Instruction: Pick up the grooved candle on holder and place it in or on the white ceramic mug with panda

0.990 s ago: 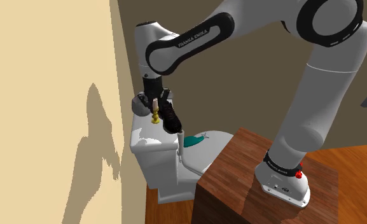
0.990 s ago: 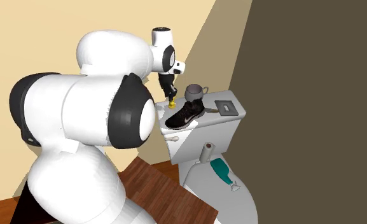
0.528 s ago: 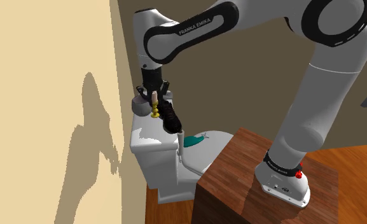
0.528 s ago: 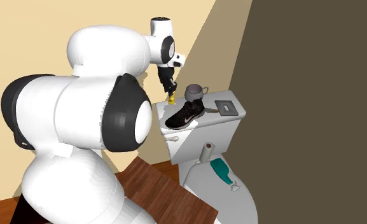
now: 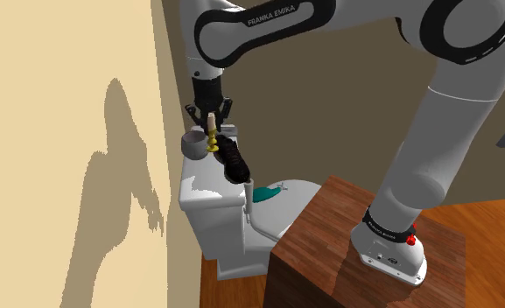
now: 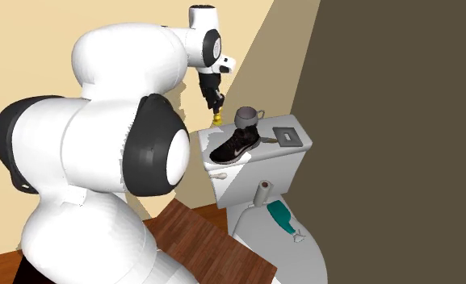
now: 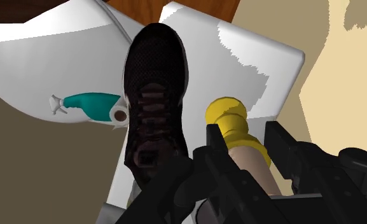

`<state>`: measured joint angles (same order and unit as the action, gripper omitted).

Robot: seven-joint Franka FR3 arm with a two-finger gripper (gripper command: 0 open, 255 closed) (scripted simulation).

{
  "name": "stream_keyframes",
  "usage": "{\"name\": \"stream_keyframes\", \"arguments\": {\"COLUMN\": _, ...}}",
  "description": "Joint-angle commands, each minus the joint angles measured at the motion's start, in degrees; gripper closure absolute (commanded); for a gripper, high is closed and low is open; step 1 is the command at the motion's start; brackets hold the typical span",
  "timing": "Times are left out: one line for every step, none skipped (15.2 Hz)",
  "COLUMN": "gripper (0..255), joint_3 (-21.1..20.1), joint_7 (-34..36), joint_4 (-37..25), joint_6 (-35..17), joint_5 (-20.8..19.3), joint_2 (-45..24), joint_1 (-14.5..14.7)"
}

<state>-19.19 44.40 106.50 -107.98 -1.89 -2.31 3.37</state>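
Pincer (image 5: 210,118) pinching one candle (image 7: 229,121) on yellow holder above tank (image 6: 251,177); one grey mug (image 6: 247,118), one black shoe (image 7: 153,89) on it.

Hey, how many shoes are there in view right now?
1. A black sneaker lies on the toilet tank lid, beside the grey mug and near the tool holding the candle on holder. The arm could hide another.
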Motion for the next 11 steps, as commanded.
{"name": "stream_keyframes", "arguments": {"gripper": 255, "joint_3": 0.0, "joint_7": -0.1, "joint_4": -1.4, "joint_6": 1.6, "joint_5": 0.1, "joint_2": 0.2, "joint_1": 0.0}}
{"name": "stream_keyframes", "arguments": {"gripper": 255, "joint_3": 0.0, "joint_7": -0.1, "joint_4": -2.1, "joint_6": 2.4, "joint_5": 0.1, "joint_2": 0.3, "joint_1": 0.0}}
{"name": "stream_keyframes", "arguments": {"gripper": 255, "joint_3": 0.0, "joint_7": -0.1, "joint_4": -2.8, "joint_6": 3.1, "joint_5": 0.2, "joint_2": 0.4, "joint_1": 0.0}}
{"name": "stream_keyframes", "arguments": {"gripper": 255, "joint_3": 0.0, "joint_7": -0.2, "joint_4": -3.5, "joint_6": 3.9, "joint_5": 0.2, "joint_2": 0.4, "joint_1": 0.0}}
{"name": "stream_keyframes", "arguments": {"gripper": 255, "joint_3": 0.0, "joint_7": -0.2, "joint_4": -3.9, "joint_6": 4.3, "joint_5": 0.2, "joint_2": 0.4, "joint_1": 0.0}}
{"name": "stream_keyframes", "arguments": {"gripper": 255, "joint_3": 0.3, "joint_7": -0.6, "joint_4": -6.4, "joint_6": 5.0, "joint_5": -0.4, "joint_2": -1.5, "joint_1": -0.2}}
{"name": "stream_keyframes", "arguments": {"gripper": 255, "joint_3": 0.5, "joint_7": -1.0, "joint_4": -9.0, "joint_6": 5.8, "joint_5": -1.1, "joint_2": -3.4, "joint_1": -0.5}}
{"name": "stream_keyframes", "arguments": {"gripper": 255, "joint_3": 0.8, "joint_7": -1.4, "joint_4": -11.8, "joint_6": 6.6, "joint_5": -1.7, "joint_2": -5.4, "joint_1": -0.6}}
{"name": "stream_keyframes", "arguments": {"gripper": 255, "joint_3": 1.0, "joint_7": -1.8, "joint_4": -14.6, "joint_6": 7.5, "joint_5": -2.3, "joint_2": -7.5, "joint_1": -0.7}}
{"name": "stream_keyframes", "arguments": {"gripper": 255, "joint_3": 1.3, "joint_7": -2.3, "joint_4": -17.7, "joint_6": 8.5, "joint_5": -2.9, "joint_2": -9.6, "joint_1": -0.8}}
{"name": "stream_keyframes", "arguments": {"gripper": 255, "joint_3": 1.6, "joint_7": -2.7, "joint_4": -20.9, "joint_6": 9.6, "joint_5": -3.5, "joint_2": -11.8, "joint_1": -0.9}}
